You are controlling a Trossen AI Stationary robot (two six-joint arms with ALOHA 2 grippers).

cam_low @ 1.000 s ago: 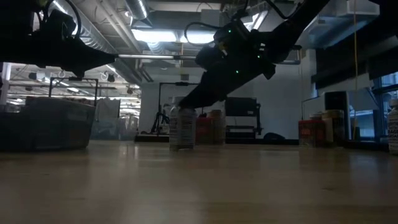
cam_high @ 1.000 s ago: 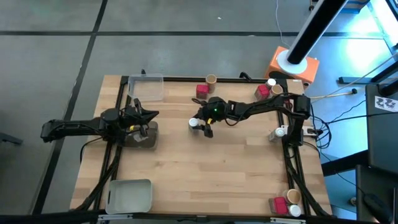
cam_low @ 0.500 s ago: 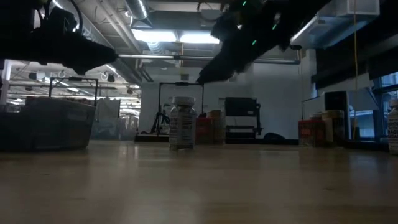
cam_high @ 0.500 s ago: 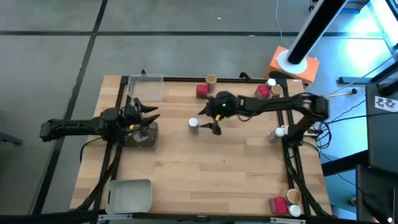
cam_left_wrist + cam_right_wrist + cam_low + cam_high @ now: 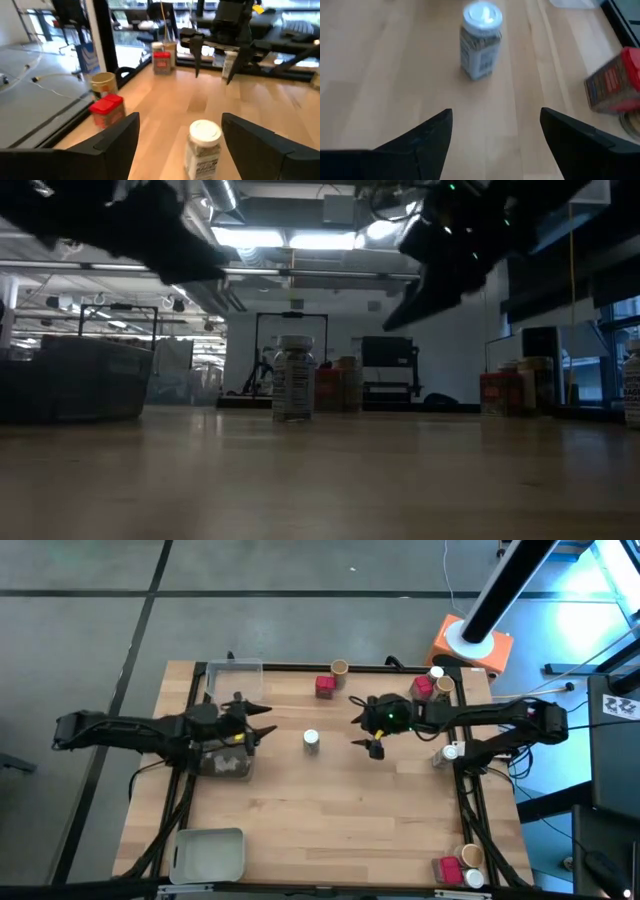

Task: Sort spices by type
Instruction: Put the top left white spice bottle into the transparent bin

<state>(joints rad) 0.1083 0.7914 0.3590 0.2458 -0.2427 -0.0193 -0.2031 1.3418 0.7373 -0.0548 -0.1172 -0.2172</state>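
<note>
Wooden table (image 5: 330, 810), 2 dark arms over it. Clear tray (image 5: 236, 680) at far left corner, darker tray (image 5: 222, 762) under the left arm's wrist, grey tray (image 5: 208, 853) near front left edge.

Left gripper (image 5: 258, 722) raised over table, jaws apart, nothing between them; white-lid jar (image 5: 311, 740) just ahead of the open jaws, standing upright and alone on bare wood, seen between the fingers, nearer the right-hand one, in left wrist view (image 5: 203, 148).

Right gripper (image 5: 363, 722) raised, jaws spread wide, empty; same white-lid jar ahead of the jaws, clear of both fingers, untouched (image 5: 481, 41). In low view jar (image 5: 293, 378) stands on the table with both arms above it.

Red box (image 5: 325, 685) and tan-lid jar (image 5: 340, 668) side by side at far edge, beyond the right gripper's jaws. Second group at far right corner behind the right gripper: red box (image 5: 421, 687), tan-lid jar (image 5: 445, 685), white-lid jar (image 5: 436, 672). Lone white-lid jar (image 5: 452, 751) at right edge. Third group at front right corner: red box (image 5: 448, 868), tan-lid jar (image 5: 472, 857), white-lid jar (image 5: 476, 878).
</note>
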